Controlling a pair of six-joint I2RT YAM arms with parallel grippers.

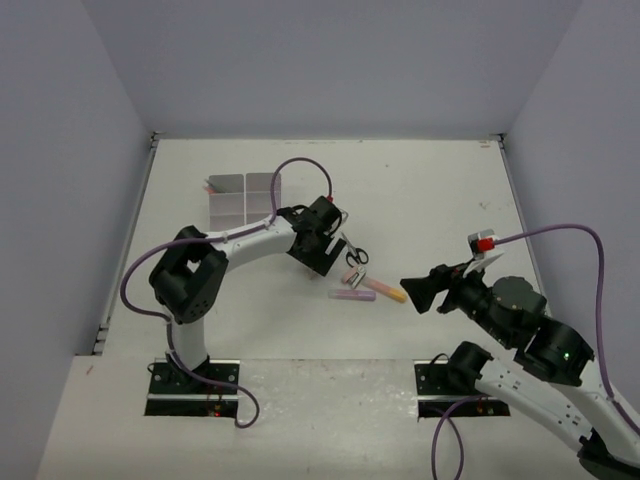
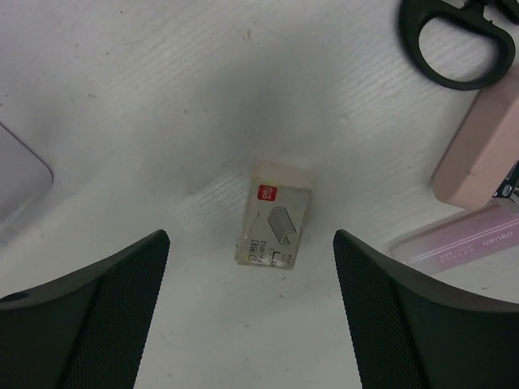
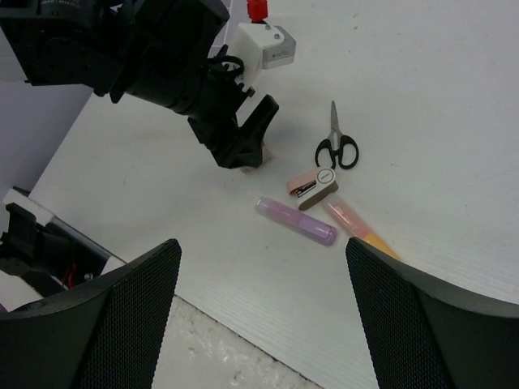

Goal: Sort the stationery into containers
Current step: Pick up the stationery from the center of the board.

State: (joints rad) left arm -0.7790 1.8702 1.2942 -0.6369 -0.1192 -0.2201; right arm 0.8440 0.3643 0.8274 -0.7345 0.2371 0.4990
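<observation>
At the middle of the table (image 1: pixel 440 190), seen from above, the left gripper (image 1: pixel 322 258) hangs over a loose cluster of stationery: scissors (image 1: pixel 355 255), a pink block (image 1: pixel 352 277), a purple marker (image 1: pixel 352 296) and a pink-orange marker (image 1: pixel 388 290). The white tray (image 1: pixel 243 195) sits well apart, toward the far left. The right gripper (image 1: pixel 412 292) hovers well above the table, away from the pink-orange marker's tip.

The left wrist view shows a small clear staple box (image 2: pixel 274 215) lying flat between the left gripper's spread fingers (image 2: pixel 122 300) and touching neither of them, so nothing is grasped. The scissors' handle, the pink block and the purple marker lie off to one side.

The right wrist view shows the left gripper's fingertips pointing down close to the table, beside the cluster. The right gripper's own fingers (image 3: pixel 113 324) stand wide apart and empty.

The step in hand looks like the pick of the staple box — not yet made. The next move calls for a short descent, closing squarely across the box, which lies slightly skewed, and then carrying it left to a tray compartment.
</observation>
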